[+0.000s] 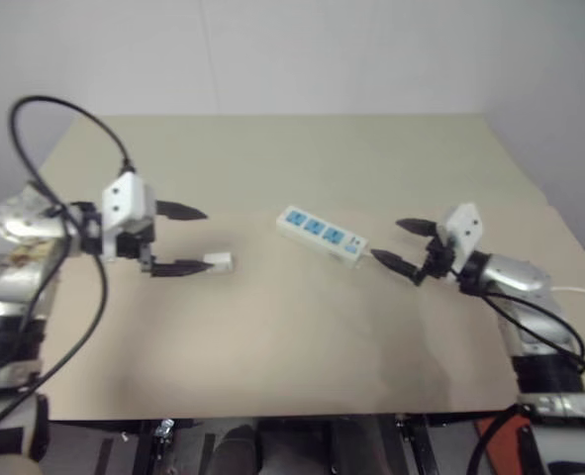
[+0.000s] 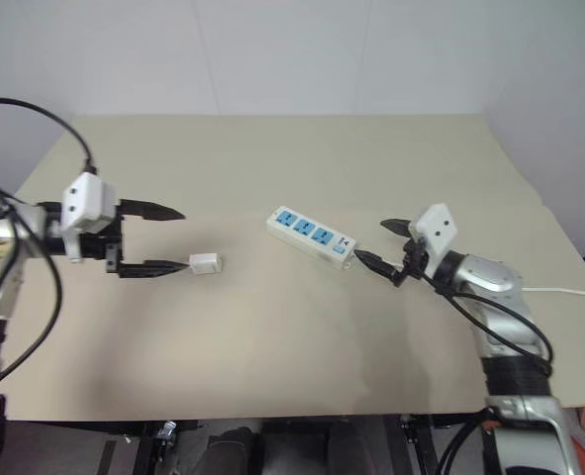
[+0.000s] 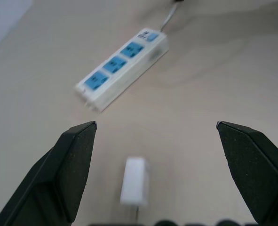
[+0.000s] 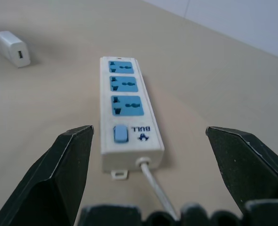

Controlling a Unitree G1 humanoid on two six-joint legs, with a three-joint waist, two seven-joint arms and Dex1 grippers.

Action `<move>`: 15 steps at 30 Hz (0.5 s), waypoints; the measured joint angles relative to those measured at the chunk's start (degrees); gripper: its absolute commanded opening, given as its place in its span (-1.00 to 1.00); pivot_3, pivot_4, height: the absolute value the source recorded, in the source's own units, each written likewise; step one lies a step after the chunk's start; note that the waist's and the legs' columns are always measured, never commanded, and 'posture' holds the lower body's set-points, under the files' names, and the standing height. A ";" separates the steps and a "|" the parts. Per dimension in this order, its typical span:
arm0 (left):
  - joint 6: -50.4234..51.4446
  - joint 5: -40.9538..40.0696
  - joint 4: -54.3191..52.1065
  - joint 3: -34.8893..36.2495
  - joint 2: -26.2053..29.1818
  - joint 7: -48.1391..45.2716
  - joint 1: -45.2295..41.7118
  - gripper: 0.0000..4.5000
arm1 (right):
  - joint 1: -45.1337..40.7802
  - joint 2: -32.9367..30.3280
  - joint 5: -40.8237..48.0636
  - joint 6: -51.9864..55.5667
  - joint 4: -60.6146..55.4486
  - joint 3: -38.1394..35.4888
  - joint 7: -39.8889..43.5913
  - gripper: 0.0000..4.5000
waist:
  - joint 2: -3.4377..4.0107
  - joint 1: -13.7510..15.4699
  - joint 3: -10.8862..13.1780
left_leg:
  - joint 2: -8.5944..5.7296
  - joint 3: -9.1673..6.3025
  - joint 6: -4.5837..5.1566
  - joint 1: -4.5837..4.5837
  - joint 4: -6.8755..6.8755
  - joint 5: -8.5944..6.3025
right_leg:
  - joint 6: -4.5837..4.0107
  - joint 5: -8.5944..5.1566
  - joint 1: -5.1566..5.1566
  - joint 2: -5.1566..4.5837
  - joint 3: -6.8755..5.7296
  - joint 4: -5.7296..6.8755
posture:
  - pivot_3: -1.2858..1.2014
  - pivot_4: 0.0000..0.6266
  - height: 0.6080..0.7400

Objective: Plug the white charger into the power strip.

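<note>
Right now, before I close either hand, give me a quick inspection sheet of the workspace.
Surface: beige table, flat, no spills seen.
Job's things: white charger lies loose on the table, unplugged; power strip lies at a slant near the middle, three blue sockets free, switch end toward the right gripper.
Clutter: nothing seen.
Grippers: left gripper open, its lower finger tip right by the charger, nothing held; right gripper open, facing the strip's switch end, nothing held.
Cables: thin white cord leaves the strip's switch end; black cable loops above the left arm.
Surroundings: plain pale wall behind the table.
</note>
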 measured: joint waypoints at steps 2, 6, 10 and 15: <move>-0.30 0.03 1.35 -1.41 -1.81 -0.91 -1.15 0.99 | -2.34 1.59 -1.07 -2.06 4.33 0.71 -0.10 1.00 | 0.00 -0.49 0.00 | 0.00 0.00 -0.23 -0.33 0.10 0.13 | 0.03 0.03 -0.35 -0.01 -0.04 0.34 | 0.03 -0.52 1.00; 1.01 -0.04 2.70 -3.16 -6.71 -0.54 -3.65 0.99 | -7.13 4.65 -1.85 -5.45 13.18 0.90 0.21 1.00 | 0.00 -1.17 0.00 | -0.04 -0.01 -0.35 -0.42 0.08 0.21 | 0.04 0.03 -0.37 -0.05 -0.05 0.24 | 0.03 -0.52 1.00; 1.72 -0.02 2.69 -3.88 -9.02 0.06 -4.12 0.99 | -9.80 6.91 -2.68 -8.30 20.39 1.19 0.88 1.00 | 0.00 -1.41 0.00 | -0.03 -0.08 -0.09 -0.36 0.06 0.05 | 0.05 0.03 -0.36 -0.03 -0.03 0.28 | 0.03 -0.52 1.00; 1.88 -0.01 2.60 -3.96 -9.74 0.62 -3.97 0.99 | -12.50 9.07 -3.77 -9.89 26.52 1.66 2.00 1.00 | 0.00 -1.84 0.00 | -0.03 -0.26 -0.10 -0.30 0.07 0.06 | 0.05 0.03 -0.36 -0.03 0.03 0.36 | 0.03 -0.52 1.00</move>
